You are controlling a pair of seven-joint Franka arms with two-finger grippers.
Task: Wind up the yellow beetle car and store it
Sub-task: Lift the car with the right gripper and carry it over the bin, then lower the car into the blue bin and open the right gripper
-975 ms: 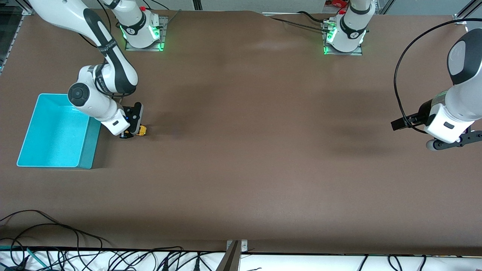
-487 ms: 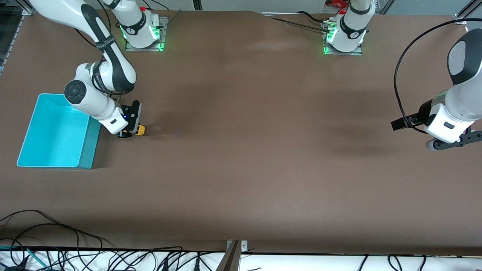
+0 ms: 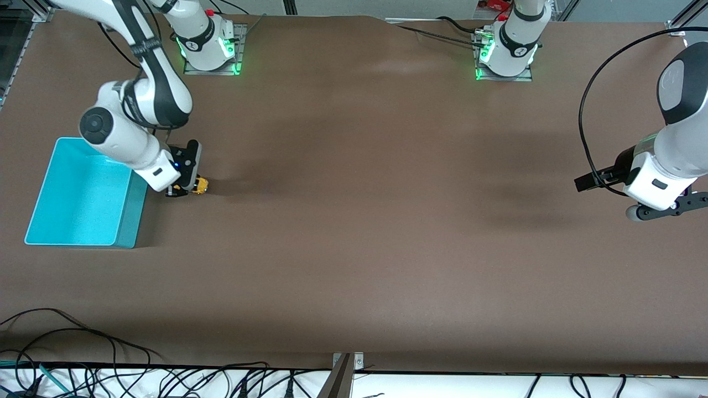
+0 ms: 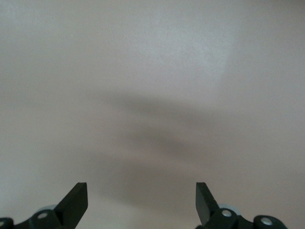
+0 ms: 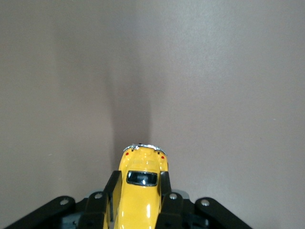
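hidden: you see only part of the car (image 3: 200,186) from the front, the rest sits under the right claw (image 3: 188,189)
right claw: clamped on the car, beside the bin (image 3: 83,193), low over the worktop (image 3: 354,221)
left claw (image 4: 142,200): wide apart, holding nothing, waiting at its own end

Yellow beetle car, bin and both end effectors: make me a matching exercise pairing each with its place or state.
Things:
1. yellow beetle car
2. teal bin
3. left end effector
4. right end effector

Places or states:
A. open, holding nothing, over bare table at the left arm's end
B. clamped between two black fingers
C. shut on the toy, beside the bin
D. resting on the table at the right arm's end

Pairs: 1-B, 2-D, 3-A, 4-C
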